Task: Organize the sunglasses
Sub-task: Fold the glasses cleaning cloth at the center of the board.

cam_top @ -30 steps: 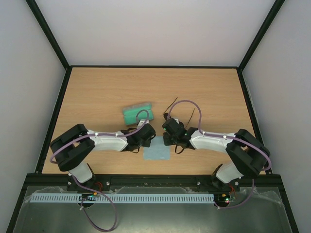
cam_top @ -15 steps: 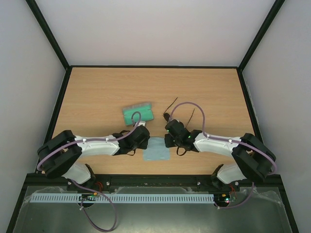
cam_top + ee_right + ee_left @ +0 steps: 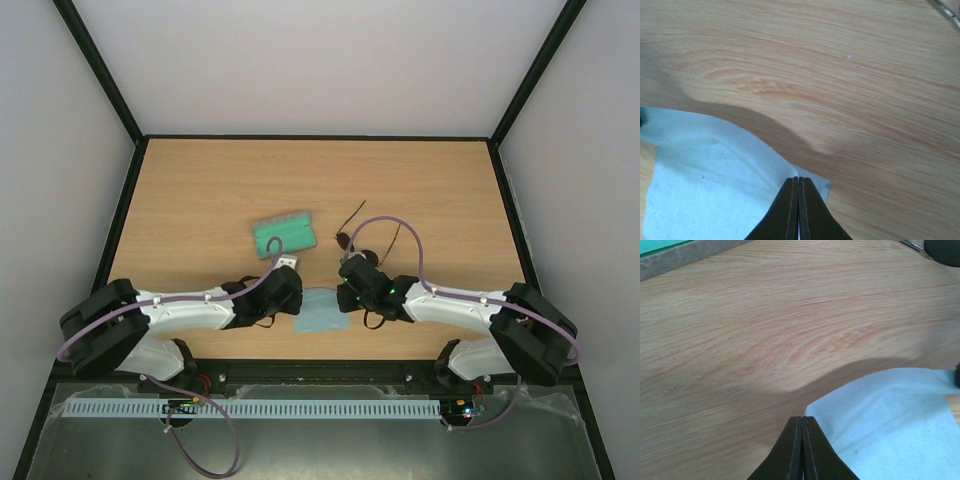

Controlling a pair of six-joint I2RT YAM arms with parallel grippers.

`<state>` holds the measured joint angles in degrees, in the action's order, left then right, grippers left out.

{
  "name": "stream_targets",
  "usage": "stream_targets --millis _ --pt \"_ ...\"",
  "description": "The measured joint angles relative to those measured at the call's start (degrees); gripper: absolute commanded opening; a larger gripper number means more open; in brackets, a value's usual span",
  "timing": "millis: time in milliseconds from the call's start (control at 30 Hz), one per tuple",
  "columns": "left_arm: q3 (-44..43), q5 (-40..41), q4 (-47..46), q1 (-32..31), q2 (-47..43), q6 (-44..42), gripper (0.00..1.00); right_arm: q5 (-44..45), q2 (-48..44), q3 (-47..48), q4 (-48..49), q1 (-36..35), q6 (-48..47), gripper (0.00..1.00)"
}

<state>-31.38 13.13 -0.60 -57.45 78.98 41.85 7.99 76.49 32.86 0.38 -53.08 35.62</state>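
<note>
Two robot arms reach low over a wooden table. The left gripper and the right gripper each have their fingers pressed tightly together on a far corner of the cloth, which bows up off the wood between them and throws a shadow beneath its edge. The sunglasses lie untouched on the table just beyond the right gripper and to the right of the case, which sits open with its green lining up. Their temple arms look splayed rather than folded, though the pair is too small in the overhead view to be sure. By the look of them they will be light and fiddly to handle: the thin wire frame could bend under a hard pinch, the temple arms are likely to swing on their hinges, and the round lenses are smooth, apt to slip and to scratch or smear. The safer hold would be on the frame at the bridge or beside a hinge, not on the glass or far out on a temple arm. Counted on the table: one pair of sunglasses, one case, one cloth, with two arms at work.
</note>
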Motion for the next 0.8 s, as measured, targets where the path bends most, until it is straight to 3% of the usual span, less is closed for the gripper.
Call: stream_targets --millis 800 --pt "3.5 3.1 2.7 -8.6 -5.2 7.1 0.02 1.5 -4.6 -4.0 -1.8 -3.5 4.3 0.01"
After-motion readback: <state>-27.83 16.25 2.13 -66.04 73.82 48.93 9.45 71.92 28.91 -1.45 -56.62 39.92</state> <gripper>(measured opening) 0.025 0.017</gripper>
